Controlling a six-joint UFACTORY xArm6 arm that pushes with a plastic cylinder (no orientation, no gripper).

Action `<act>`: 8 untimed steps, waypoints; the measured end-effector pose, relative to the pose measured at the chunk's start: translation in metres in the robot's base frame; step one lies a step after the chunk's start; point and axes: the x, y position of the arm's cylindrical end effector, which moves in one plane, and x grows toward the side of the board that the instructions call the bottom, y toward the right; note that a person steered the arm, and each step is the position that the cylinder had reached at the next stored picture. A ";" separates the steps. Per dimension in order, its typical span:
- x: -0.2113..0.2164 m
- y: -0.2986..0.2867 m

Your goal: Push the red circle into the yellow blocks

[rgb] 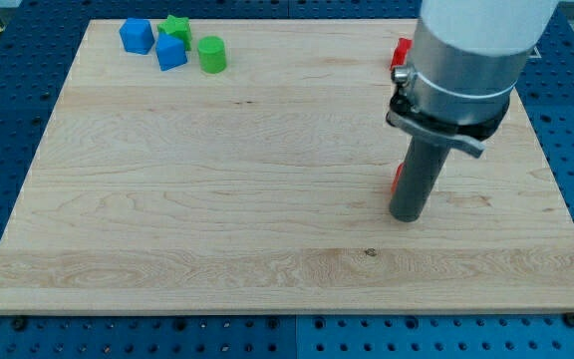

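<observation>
Presently my tip (407, 216) is set beside a red block (397, 179), mostly hidden. No pincer fitted; yellow blocks unseen, so push direction stays unjudged.

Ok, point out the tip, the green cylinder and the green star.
My tip (406, 215): camera view, very end of the rod.
Green cylinder (212, 54): camera view, top face.
Green star (176, 26): camera view, top face.

A pale grey cylindrical arm housing (476, 40) is seen, ringed below by a black clamp collar (444, 112) with a silver screw (399, 73); beneath it extends a dark grey rod (419, 178).
</observation>
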 end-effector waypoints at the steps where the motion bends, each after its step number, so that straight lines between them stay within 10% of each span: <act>1: -0.023 0.005; 8: -0.185 0.075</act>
